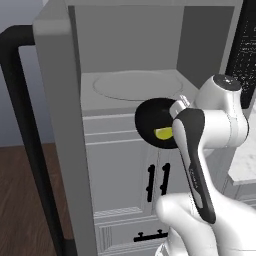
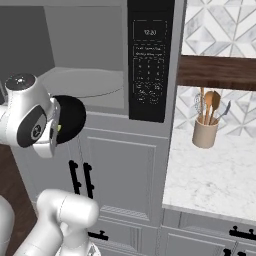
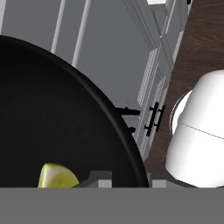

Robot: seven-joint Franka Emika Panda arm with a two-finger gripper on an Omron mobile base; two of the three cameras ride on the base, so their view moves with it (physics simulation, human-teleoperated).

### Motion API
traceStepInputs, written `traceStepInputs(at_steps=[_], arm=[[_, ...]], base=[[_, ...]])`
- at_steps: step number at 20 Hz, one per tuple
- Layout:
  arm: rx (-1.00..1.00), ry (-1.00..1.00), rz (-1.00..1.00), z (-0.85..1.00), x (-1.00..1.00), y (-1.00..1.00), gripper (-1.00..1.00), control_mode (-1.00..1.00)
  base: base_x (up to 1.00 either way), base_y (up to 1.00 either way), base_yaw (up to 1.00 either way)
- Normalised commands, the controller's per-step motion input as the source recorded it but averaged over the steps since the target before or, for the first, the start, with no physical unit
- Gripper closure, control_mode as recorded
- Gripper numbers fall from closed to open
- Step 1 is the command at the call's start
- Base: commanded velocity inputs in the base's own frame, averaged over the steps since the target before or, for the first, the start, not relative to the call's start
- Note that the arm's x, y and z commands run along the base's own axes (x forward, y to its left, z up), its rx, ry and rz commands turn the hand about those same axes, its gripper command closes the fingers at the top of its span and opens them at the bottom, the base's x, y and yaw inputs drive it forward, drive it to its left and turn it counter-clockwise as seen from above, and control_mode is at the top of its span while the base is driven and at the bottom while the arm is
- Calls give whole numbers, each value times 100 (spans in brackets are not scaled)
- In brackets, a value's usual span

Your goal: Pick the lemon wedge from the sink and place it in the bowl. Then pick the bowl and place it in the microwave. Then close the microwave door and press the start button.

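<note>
black bowl (image 1: 152, 120) holding lemon wedge (image 1: 163, 133), before microwave (image 1: 130, 65).

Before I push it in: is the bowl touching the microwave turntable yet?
Apart. Left base view: the bowl hangs below and in front of the turntable, cabinet front behind it.

Small display reading 12:20 on the microwave (image 2: 107, 75) control panel (image 2: 150, 60), keypad markings below too small to read

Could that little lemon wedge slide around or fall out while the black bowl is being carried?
Probably it slides: the lemon wedge lies loose in the glossy bowl, which looks tilted. Being small and light, it likely shifts easily. The raised rim may keep it in.
</note>
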Motion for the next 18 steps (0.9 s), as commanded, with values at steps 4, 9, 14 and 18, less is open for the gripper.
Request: traceStepInputs(at_steps=[4, 9, 14, 18], arm=[[0, 0, 0, 0, 0, 0, 100, 100], [0, -1, 5, 3, -21, 6, 100, -100], [0, -11, 0, 74, -76, 13, 100, -100], [4, -4, 0, 99, -10, -21, 100, -100]], base=[[0, 0, 2], [0, 0, 1], [0, 0, 0], [0, 0, 0]])
